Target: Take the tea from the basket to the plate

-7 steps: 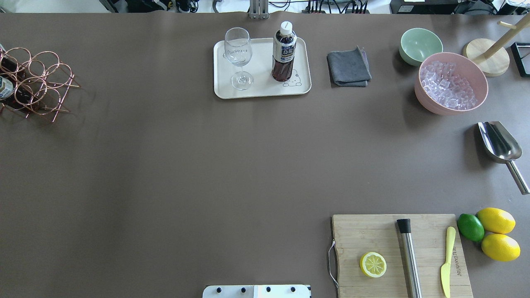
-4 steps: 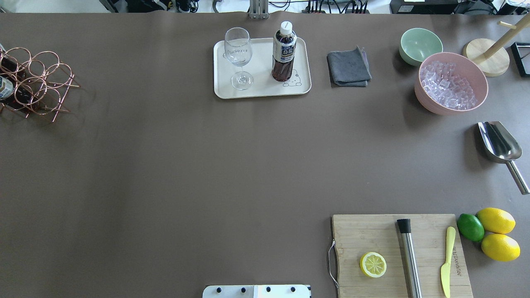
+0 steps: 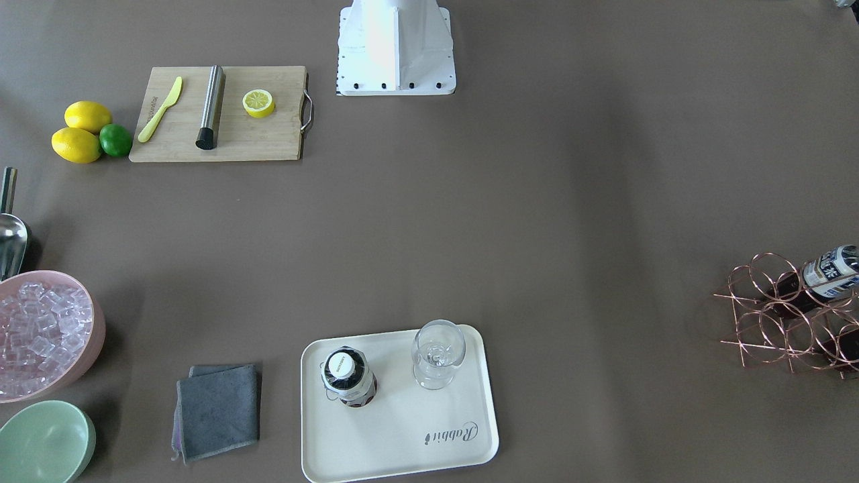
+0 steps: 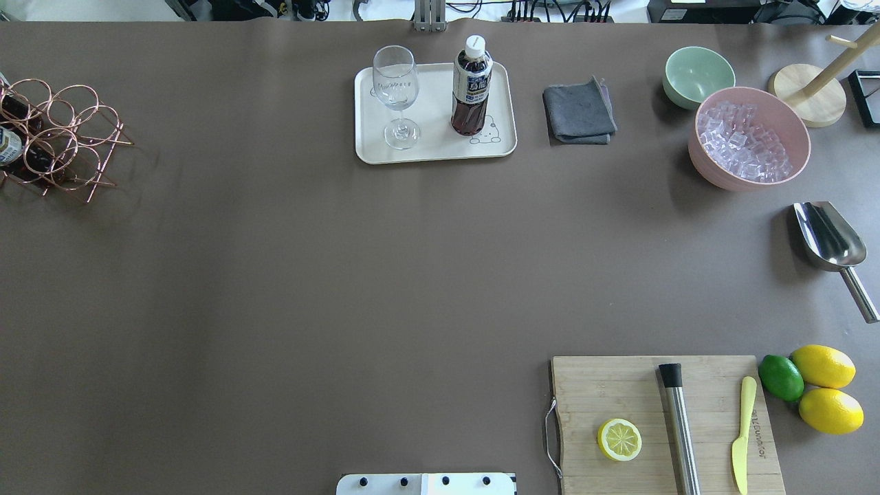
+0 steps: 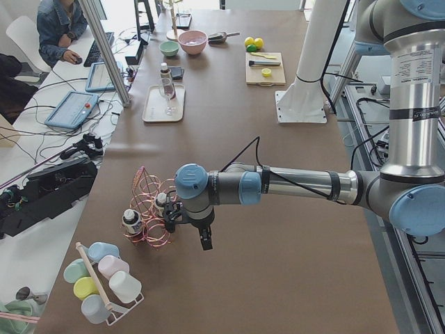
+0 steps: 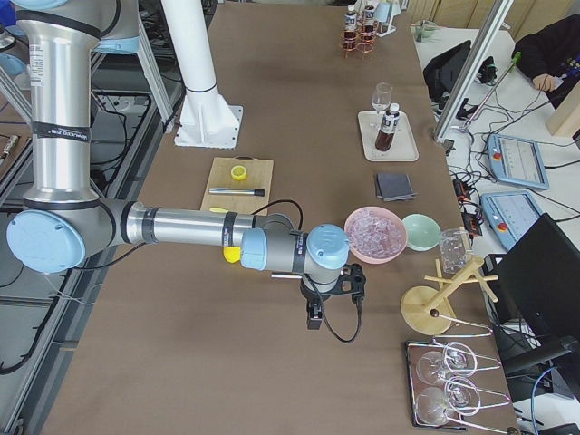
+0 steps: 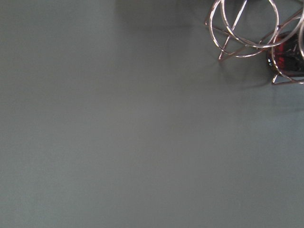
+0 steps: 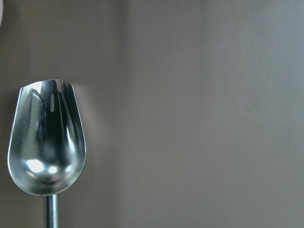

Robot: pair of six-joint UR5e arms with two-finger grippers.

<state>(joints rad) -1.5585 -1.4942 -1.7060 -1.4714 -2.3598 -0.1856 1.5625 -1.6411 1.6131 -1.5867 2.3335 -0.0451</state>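
Observation:
One tea bottle (image 4: 471, 86) stands upright on the cream plate (image 4: 433, 150), next to a wine glass (image 4: 397, 93); it also shows in the front view (image 3: 347, 376). The copper wire basket (image 4: 62, 134) at the table's left end holds two more tea bottles (image 3: 829, 272), lying in its rings. My left gripper (image 5: 204, 240) shows only in the exterior left view, hanging beside the basket (image 5: 149, 209); I cannot tell if it is open or shut. My right gripper (image 6: 314, 317) shows only in the exterior right view, near the pink bowl (image 6: 375, 231); I cannot tell its state.
A grey cloth (image 4: 579, 113), a green bowl (image 4: 698, 74) and a pink bowl of ice (image 4: 749, 137) lie right of the plate. A metal scoop (image 4: 832, 244) lies at the right edge. A cutting board (image 4: 619, 385) holds a lemon half, a muddler and a knife.

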